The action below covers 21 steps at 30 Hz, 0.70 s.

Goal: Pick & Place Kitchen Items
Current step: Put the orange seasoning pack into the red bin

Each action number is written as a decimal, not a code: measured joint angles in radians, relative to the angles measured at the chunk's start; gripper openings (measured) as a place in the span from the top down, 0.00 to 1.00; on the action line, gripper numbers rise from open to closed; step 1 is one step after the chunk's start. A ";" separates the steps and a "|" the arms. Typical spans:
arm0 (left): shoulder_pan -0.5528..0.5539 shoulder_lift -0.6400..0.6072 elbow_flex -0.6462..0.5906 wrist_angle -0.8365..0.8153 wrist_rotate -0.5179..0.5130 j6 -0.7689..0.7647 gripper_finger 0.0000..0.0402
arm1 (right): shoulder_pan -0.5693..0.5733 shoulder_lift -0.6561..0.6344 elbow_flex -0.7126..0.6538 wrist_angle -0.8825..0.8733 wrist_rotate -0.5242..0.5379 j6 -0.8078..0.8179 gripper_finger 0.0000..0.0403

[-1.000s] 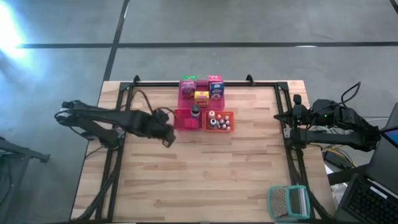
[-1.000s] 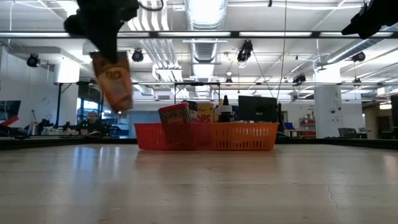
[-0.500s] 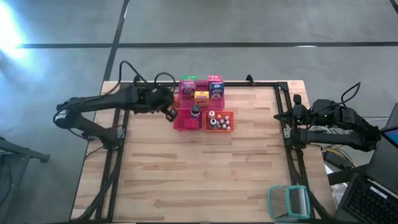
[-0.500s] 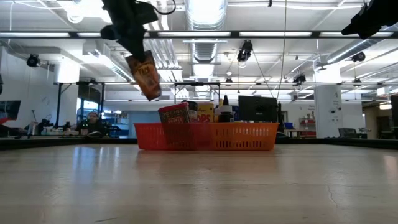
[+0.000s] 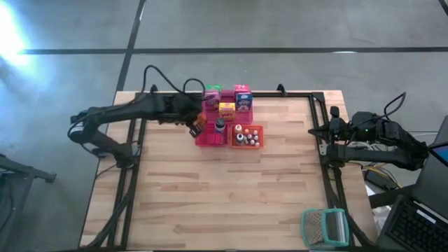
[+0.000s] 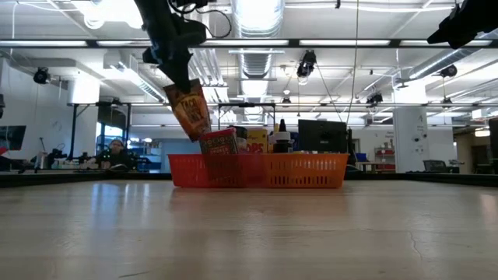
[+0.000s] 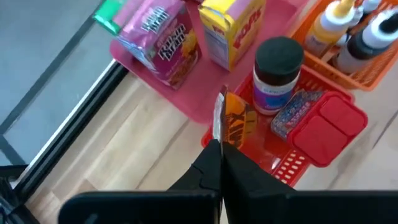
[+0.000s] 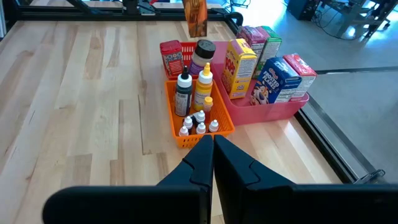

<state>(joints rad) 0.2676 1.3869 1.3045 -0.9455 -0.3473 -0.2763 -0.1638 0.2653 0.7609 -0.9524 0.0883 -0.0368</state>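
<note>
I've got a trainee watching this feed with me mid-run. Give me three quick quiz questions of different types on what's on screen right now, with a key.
1. True or false: the left claw is shut on the orange packet, held in the air.
2. Multiple choice: the orange packet hangs over A) the red tray, B) the teal mesh thing, C) bare table.
3. Fill in: the dark-lidded jar stands in the ___ tray.

Key: 1 true; 2 A; 3 red. The right claw waits at the table's right edge.

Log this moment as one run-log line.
left gripper: shut on orange packet, above red tray | right gripper: idle at table's right edge | packet: not yet released
</note>
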 joint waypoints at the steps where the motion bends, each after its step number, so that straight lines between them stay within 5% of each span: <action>1: 0.001 0.008 0.000 0.000 0.008 0.007 1.00 | 0.000 0.000 0.000 0.000 0.000 0.000 0.98; 21: 0.006 0.206 0.000 0.014 0.105 0.064 1.00 | 0.000 0.000 0.000 0.000 0.000 0.000 0.98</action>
<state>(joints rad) 0.2733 1.5928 1.3045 -0.9311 -0.2421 -0.2120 -0.1641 0.2651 0.7609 -0.9524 0.0883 -0.0368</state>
